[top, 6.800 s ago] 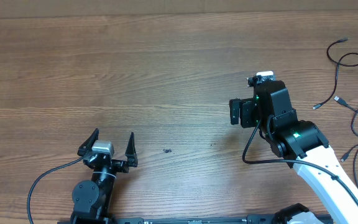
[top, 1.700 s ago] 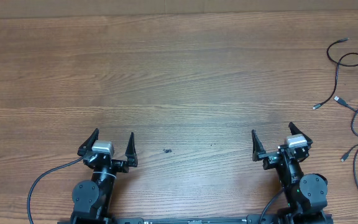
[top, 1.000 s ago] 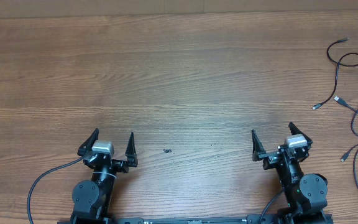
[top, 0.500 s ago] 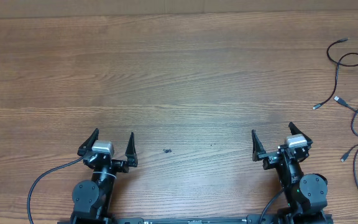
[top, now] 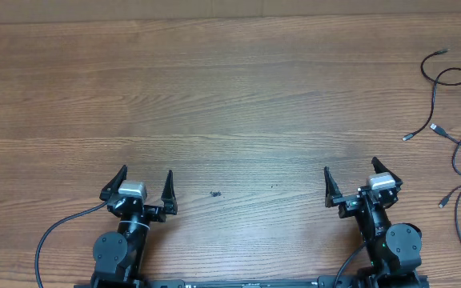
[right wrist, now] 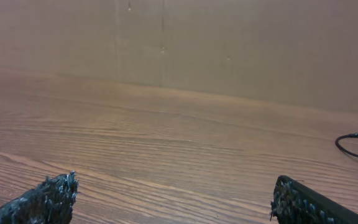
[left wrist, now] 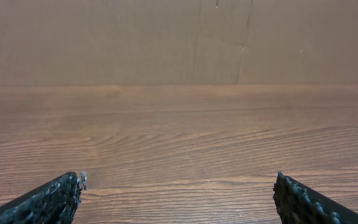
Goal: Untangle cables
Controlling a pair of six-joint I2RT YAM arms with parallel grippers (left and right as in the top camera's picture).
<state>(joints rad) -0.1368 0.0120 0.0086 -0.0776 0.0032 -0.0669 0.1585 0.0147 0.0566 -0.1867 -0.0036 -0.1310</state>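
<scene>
Several thin black cables (top: 454, 104) with small silver plug ends lie in loose curls at the table's right edge, partly cut off by the frame. One cable end (right wrist: 353, 140) shows at the far right of the right wrist view. My left gripper (top: 145, 182) rests near the front edge at the left, open and empty. My right gripper (top: 352, 178) rests near the front edge at the right, open and empty, well short of the cables. In both wrist views only bare wood lies between the fingertips (left wrist: 58, 196) (right wrist: 51, 196).
The wooden table (top: 214, 96) stretches wide in front of both arms. A small dark speck (top: 214, 194) marks the wood between the grippers. A brown cardboard wall (left wrist: 166, 37) stands along the far edge.
Several seconds ago the right arm was stretched out over the table right of centre; it has drawn back to the front edge. Over the last second nothing has moved.
</scene>
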